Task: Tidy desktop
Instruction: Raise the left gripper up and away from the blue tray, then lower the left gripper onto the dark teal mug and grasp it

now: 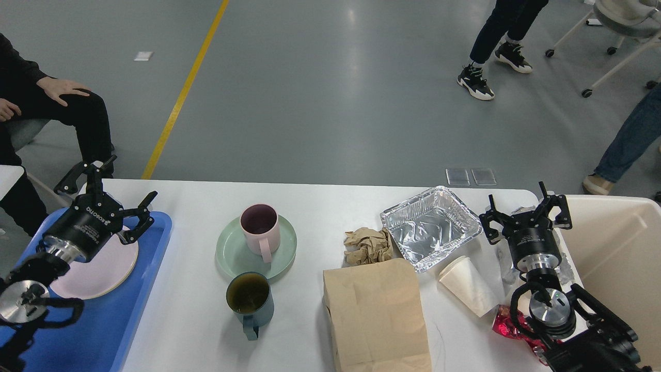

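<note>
The white desktop [320,204] carries a pink cup [261,230] standing on a green plate [232,258], a teal mug [250,299], crumpled brown paper [367,245], a foil tray [431,227], a flat brown paper bag [377,315], a white paper cup [467,284] lying on its side and a red wrapper [503,323]. My left gripper [133,176] is open and empty above the far corner of the blue tray [134,289], which holds a pink plate [103,268]. At the table's right end my right gripper [516,191] stands open over clear crumpled plastic [524,209].
A beige bin [614,248] sits off the table's right end. A seated person [62,113] is close behind the left corner. Other people's legs [496,31] and a wheeled chair [614,31] are on the floor beyond the table.
</note>
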